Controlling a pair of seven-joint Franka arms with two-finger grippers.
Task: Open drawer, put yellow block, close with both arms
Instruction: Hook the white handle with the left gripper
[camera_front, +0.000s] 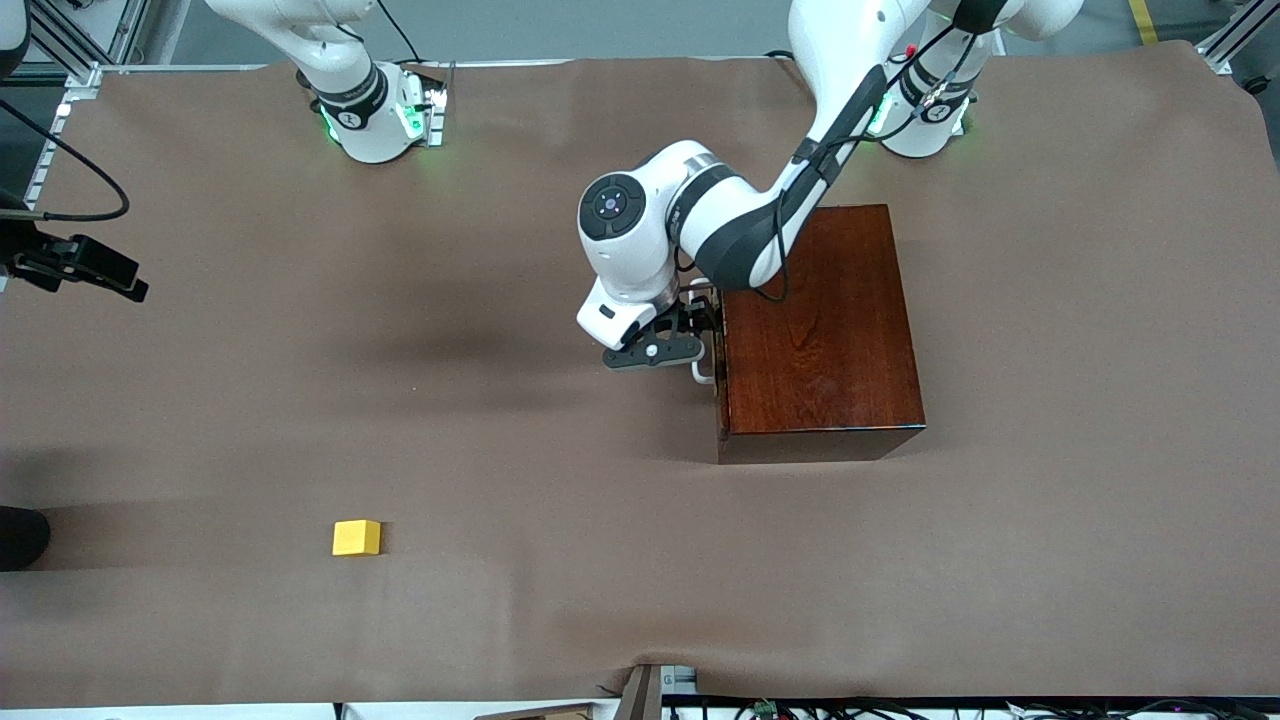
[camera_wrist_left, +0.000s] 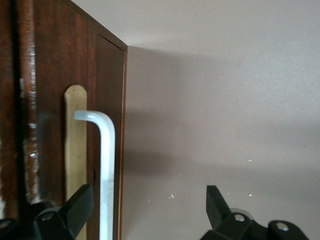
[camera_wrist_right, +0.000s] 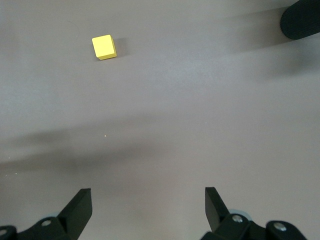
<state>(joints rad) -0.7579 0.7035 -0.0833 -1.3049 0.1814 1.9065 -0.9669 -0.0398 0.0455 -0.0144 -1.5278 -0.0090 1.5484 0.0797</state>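
The dark reddish-brown wooden box (camera_front: 820, 320) stands mid-table toward the left arm's end. Its drawer (camera_wrist_left: 50, 125) is shut. The white bar handle (camera_front: 703, 375) faces the right arm's end of the table. My left gripper (camera_front: 690, 335) is open at the drawer front. In the left wrist view (camera_wrist_left: 150, 210) the handle (camera_wrist_left: 106, 165) stands between the fingers, close to one finger (camera_wrist_left: 75, 210), untouched. The yellow block (camera_front: 356, 537) lies on the table near the front camera, toward the right arm's end. My right gripper (camera_front: 125, 283) waits open and empty, high over that end (camera_wrist_right: 148, 210), with the block (camera_wrist_right: 104, 47) far off.
A brown cloth (camera_front: 500, 420) covers the table. A black rounded object (camera_front: 20, 537) sits at the table's edge at the right arm's end, level with the block; it also shows in the right wrist view (camera_wrist_right: 300, 20). Cables hang at the near edge.
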